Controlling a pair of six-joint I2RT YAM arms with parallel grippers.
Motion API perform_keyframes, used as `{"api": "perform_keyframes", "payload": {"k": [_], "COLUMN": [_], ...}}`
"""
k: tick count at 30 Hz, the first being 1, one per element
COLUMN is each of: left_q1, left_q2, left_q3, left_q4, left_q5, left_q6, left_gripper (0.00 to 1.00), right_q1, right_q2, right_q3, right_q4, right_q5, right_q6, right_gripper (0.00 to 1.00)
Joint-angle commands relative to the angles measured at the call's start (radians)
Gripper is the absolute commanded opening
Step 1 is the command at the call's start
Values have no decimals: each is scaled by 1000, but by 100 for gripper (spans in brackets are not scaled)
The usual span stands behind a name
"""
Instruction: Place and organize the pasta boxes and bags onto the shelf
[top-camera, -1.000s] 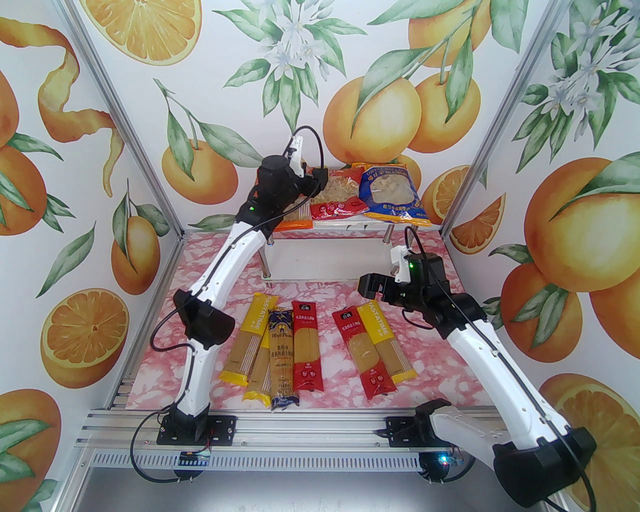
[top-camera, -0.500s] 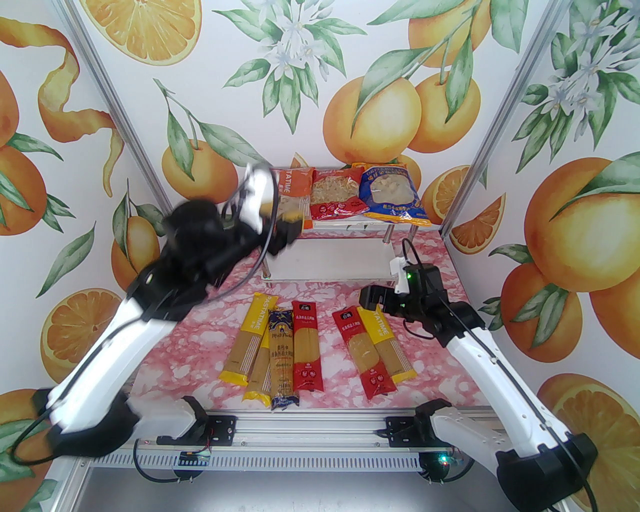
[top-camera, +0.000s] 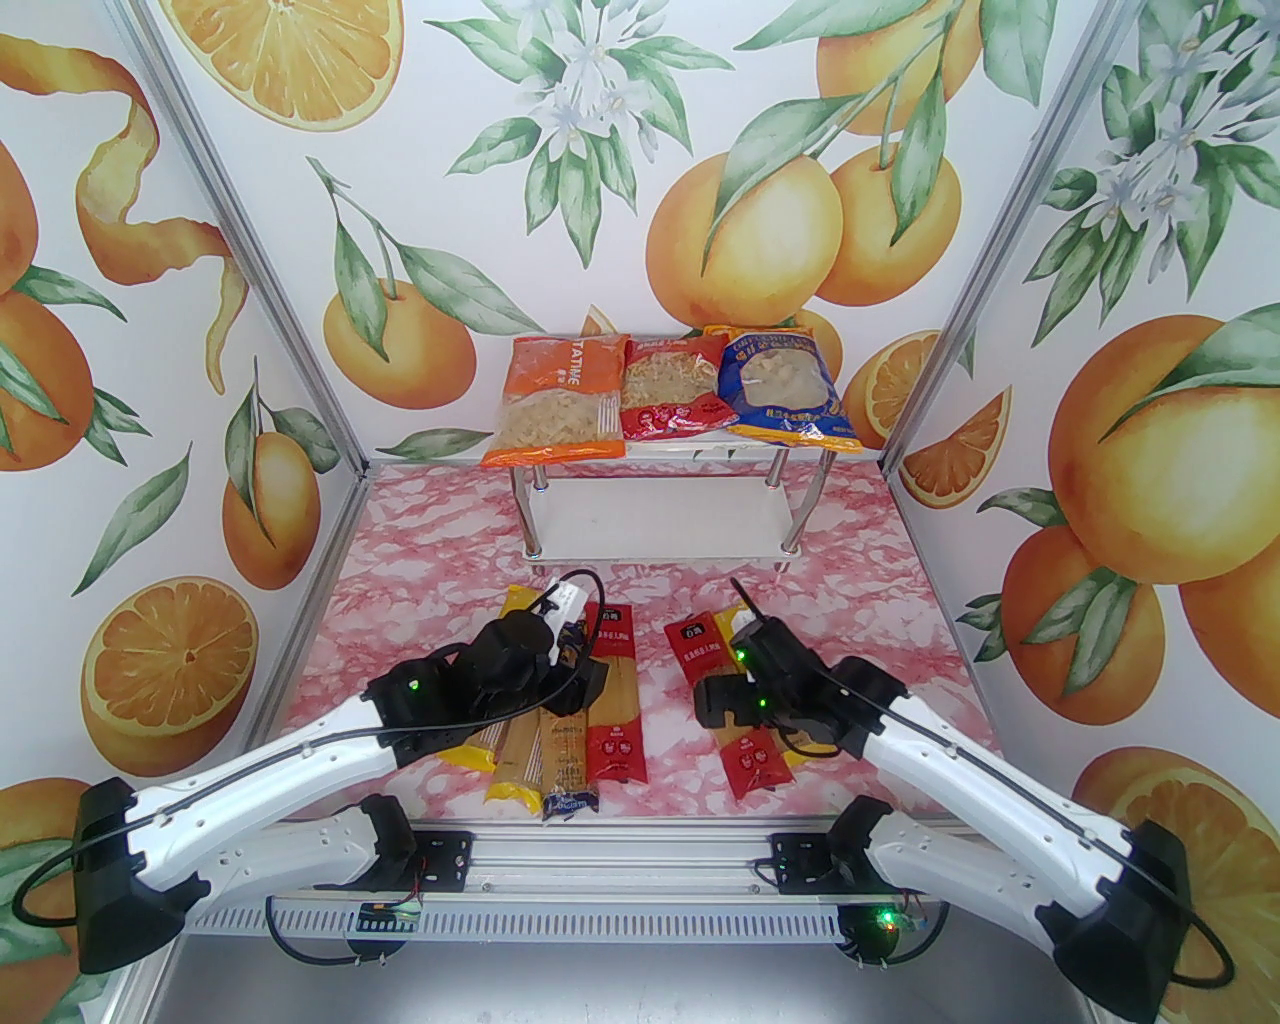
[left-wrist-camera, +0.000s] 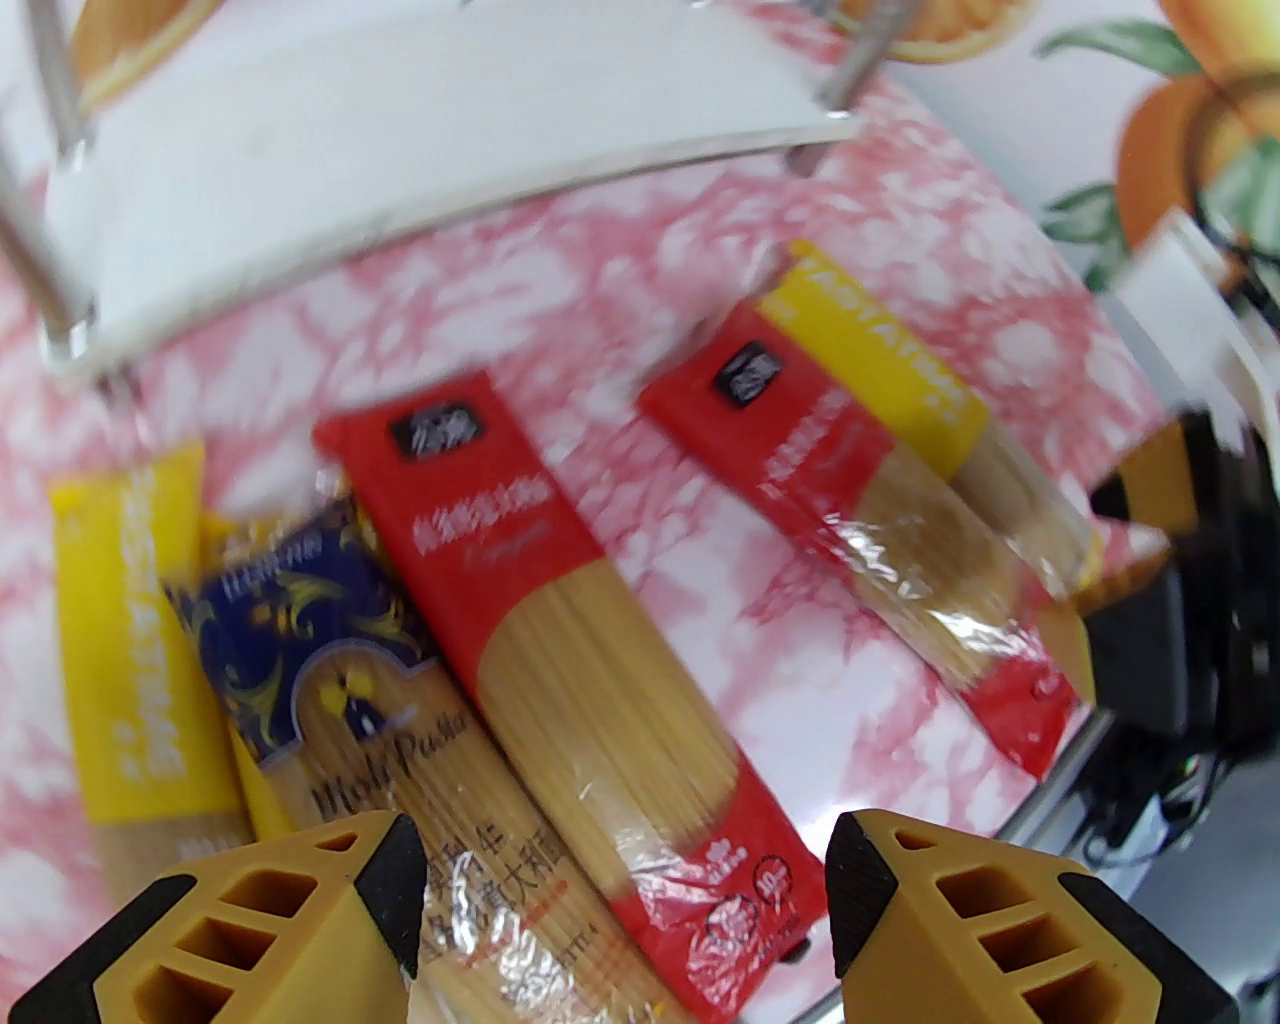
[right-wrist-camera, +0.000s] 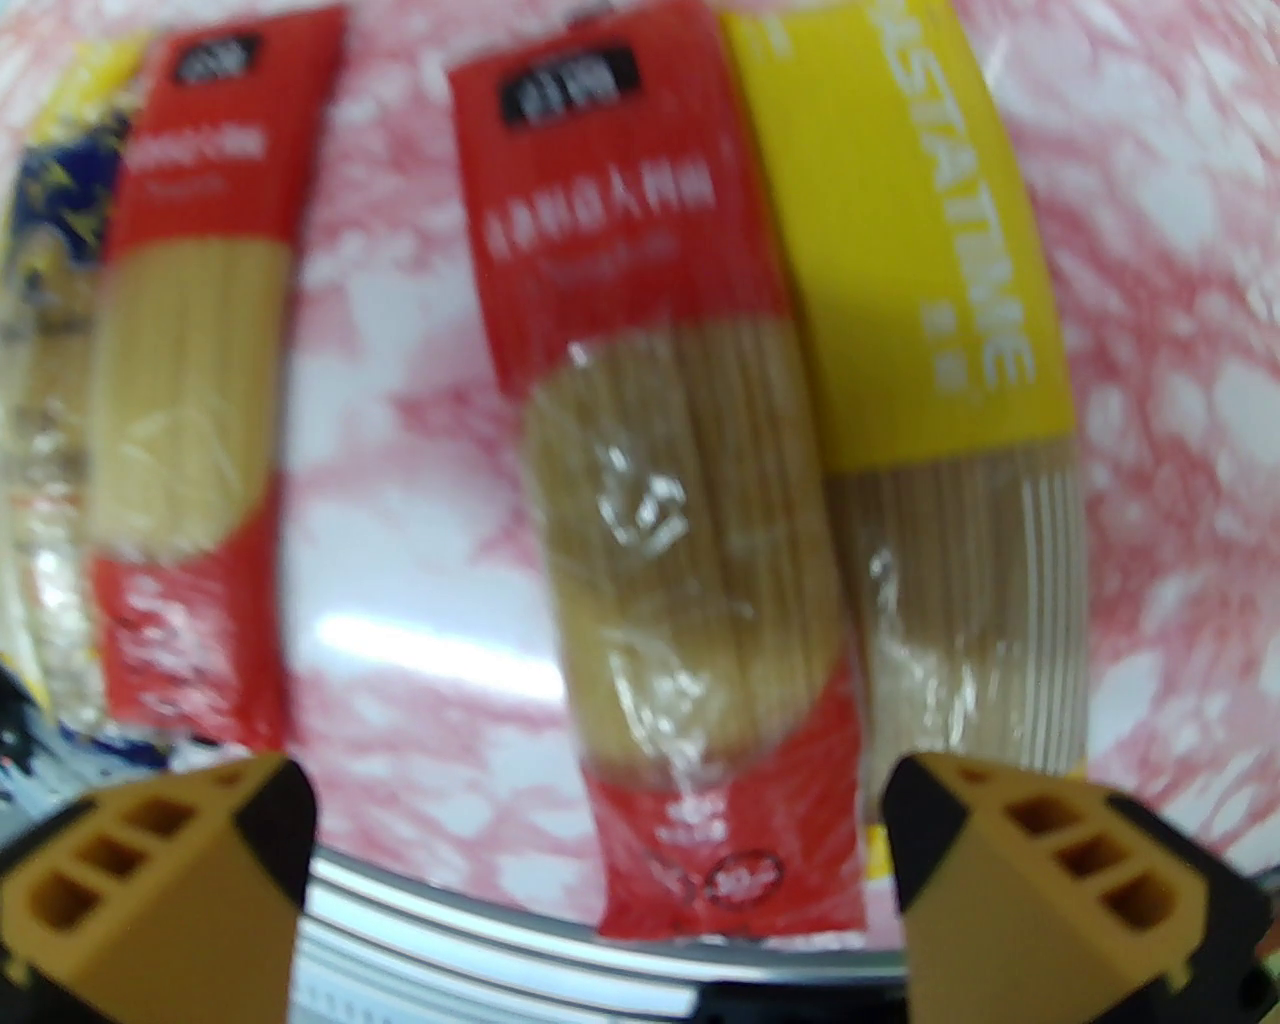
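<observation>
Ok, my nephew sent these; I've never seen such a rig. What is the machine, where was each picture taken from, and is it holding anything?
Two robot arms are bolted at the near edge of a pink table. The wide picture looks down from above and behind them. The other two come from a camera on each wrist; the yellow wedges are that arm's fingers. The left gripper and right gripper are open, holding nothing. At the back a small shelf carries an orange bag, a red bag and a blue bag on its top board. Six long spaghetti packs lie flat on the table.
</observation>
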Motion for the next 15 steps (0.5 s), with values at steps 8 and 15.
{"api": "perform_keyframes", "payload": {"k": [8,15], "left_q1": [111,170], "left_q2": [-91,-115], "left_q3": [-61,-69], "left_q4": [148,137], "left_q5": [109,141], "left_q6": [-81,-76], "left_gripper": [73,73], "right_q1": [17,17], "right_q2": [115,203], "right_q3": [-47,-56], "right_q4": [15,48], "right_q5": [54,24], "right_q6": [61,63], "right_gripper": [100,100]}}
